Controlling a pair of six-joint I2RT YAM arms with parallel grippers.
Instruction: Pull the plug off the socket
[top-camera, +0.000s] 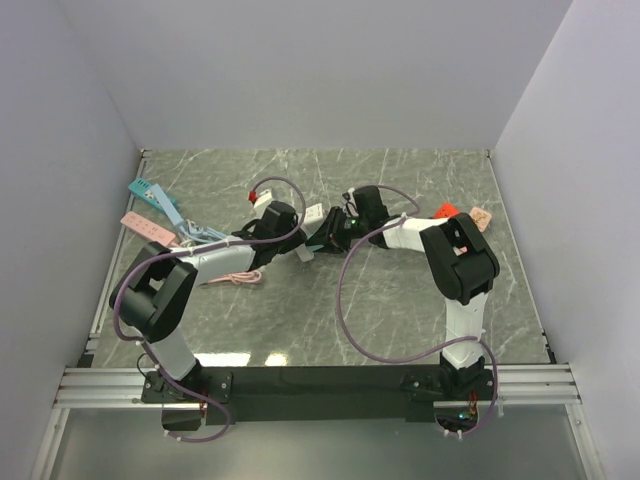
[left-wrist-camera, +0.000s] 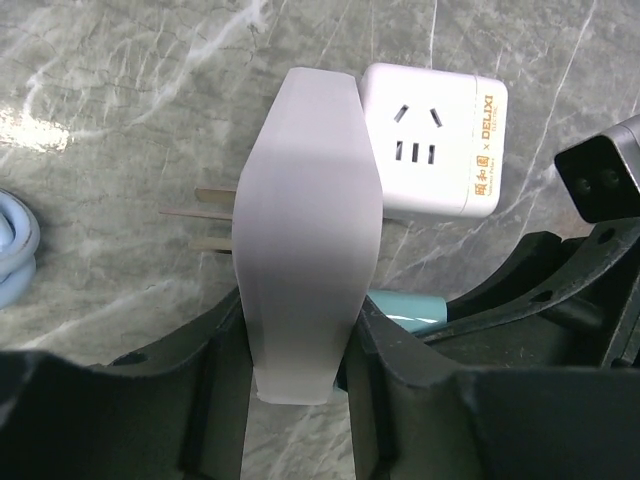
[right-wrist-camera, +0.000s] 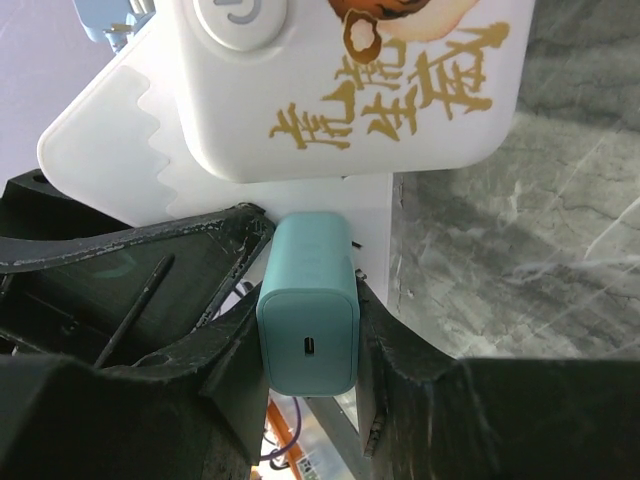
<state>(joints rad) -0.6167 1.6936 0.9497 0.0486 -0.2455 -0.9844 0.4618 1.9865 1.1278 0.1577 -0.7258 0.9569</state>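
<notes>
— Noted right pincer clamped on teal plug, seemingly butted against white adapter pinched in left pincer, over mid-bench.
— Feared a skewed tug: might have slipped off that smooth shell, or twisted the adapter loose.

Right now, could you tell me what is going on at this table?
The left claw grips a flat white plug. Its three metal prongs are bare, but the white cube socket is still joined to its other side, held up off the grey marble table. The right claw is clamped on a small teal charger block that butts against the white plug, apparently steadying it.
</notes>
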